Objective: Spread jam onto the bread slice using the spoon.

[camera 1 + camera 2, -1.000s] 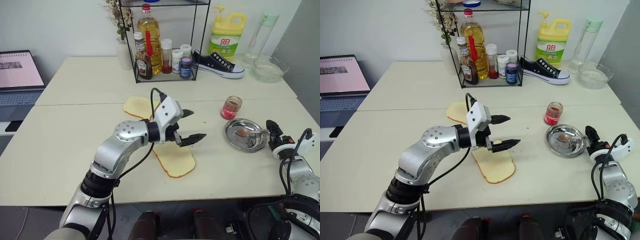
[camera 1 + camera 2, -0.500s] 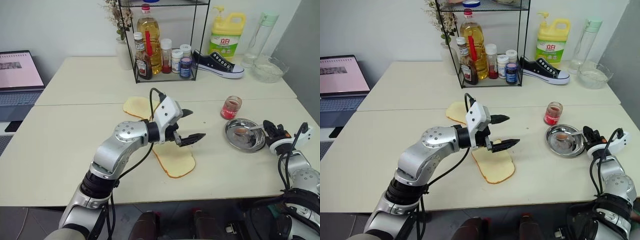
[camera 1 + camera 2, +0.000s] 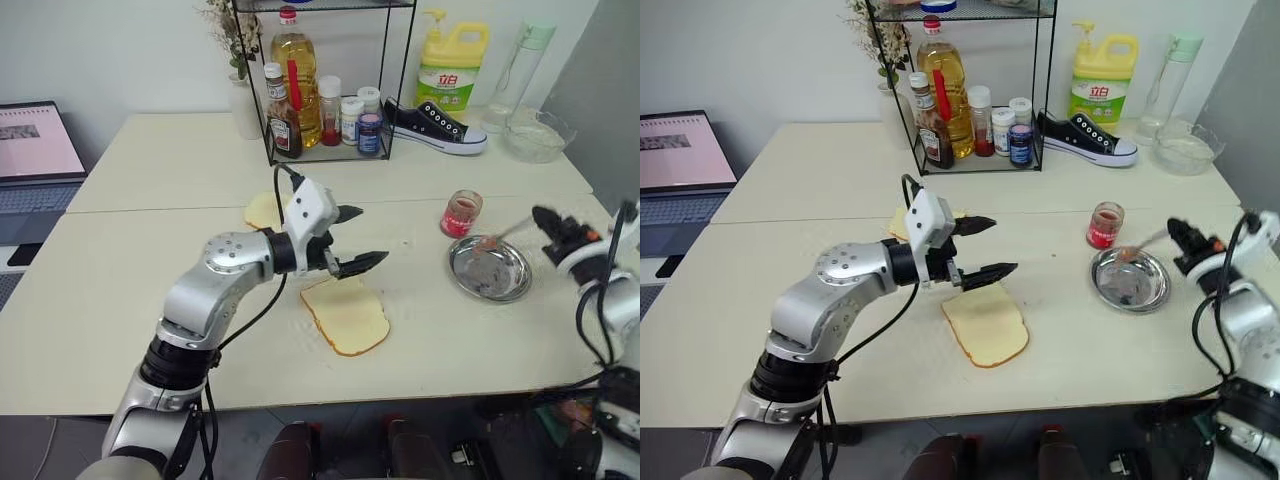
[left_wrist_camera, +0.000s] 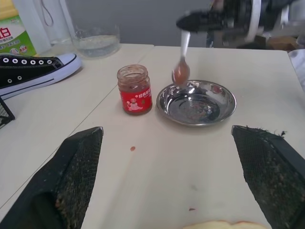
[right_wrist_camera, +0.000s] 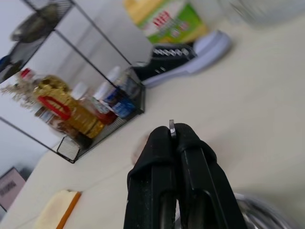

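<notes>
Steel plate sits beside the jam, near a black shoe.

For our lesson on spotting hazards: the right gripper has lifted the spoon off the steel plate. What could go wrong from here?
1. The spoon, pinched at its handle end by the right gripper, may slip or drip its red dab before reaching the bread slice.
2. The open jam jar stands beside the steel plate; a sweep could topple it.
3. The open left gripper hovers by the slice, in the path.
</notes>
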Motion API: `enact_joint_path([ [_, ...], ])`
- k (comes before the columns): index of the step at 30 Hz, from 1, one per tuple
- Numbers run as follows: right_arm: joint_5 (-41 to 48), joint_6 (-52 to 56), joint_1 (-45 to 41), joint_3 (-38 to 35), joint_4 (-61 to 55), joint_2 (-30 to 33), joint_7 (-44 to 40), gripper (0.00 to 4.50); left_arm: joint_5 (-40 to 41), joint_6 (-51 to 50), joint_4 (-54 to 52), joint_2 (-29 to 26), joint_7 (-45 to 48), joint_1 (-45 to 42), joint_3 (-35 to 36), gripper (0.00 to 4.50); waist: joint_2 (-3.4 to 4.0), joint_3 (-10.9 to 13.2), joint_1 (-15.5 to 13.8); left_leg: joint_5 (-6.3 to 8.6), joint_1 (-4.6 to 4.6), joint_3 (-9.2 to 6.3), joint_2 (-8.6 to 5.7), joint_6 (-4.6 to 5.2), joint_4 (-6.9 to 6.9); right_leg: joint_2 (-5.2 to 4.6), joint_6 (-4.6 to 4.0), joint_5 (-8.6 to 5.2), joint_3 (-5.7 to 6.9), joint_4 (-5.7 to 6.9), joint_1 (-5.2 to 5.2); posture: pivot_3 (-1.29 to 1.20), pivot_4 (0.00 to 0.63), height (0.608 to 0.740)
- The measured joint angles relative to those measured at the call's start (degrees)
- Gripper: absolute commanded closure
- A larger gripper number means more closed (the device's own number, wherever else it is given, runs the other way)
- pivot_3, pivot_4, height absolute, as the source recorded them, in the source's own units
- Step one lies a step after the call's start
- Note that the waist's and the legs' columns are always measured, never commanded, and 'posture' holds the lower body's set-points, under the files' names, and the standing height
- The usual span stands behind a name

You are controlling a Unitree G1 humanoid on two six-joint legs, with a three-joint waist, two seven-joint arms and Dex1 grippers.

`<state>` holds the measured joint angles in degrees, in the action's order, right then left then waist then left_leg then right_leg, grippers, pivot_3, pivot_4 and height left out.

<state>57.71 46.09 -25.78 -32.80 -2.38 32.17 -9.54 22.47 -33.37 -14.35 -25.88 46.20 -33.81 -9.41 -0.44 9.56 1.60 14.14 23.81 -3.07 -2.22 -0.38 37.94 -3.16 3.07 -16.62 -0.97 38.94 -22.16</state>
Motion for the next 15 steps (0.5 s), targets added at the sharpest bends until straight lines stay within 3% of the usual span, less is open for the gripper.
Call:
enact_joint_path([
  [6,-10.13,-2.83,-10.4,10.61,1.96,3.64,-2.53,4.48,-1.98,5.05,6.69,2.57,0.7,-4.05,-0.15,0.0,-0.01,0.01,-0.09,0.0,0.05,0.03,-0.03,0.0,0.01,-0.02,0.0,0.0,-0.01,-0.03,-0.02,0.0,0.15,0.74],
  [15,-28.07,-14.26,-17.17,20.75,16.37,3.85,-7.92,4.48,-3.8,9.03,12.43,4.64,1.46,-6.75,-0.38,0.0,-0.02,0.02,-0.08,-0.01,0.08,0.07,-0.02,-0.01,0.0,-0.03,0.0,0.0,-0.05,-0.01,-0.11,0.0,0.15,0.74],
])
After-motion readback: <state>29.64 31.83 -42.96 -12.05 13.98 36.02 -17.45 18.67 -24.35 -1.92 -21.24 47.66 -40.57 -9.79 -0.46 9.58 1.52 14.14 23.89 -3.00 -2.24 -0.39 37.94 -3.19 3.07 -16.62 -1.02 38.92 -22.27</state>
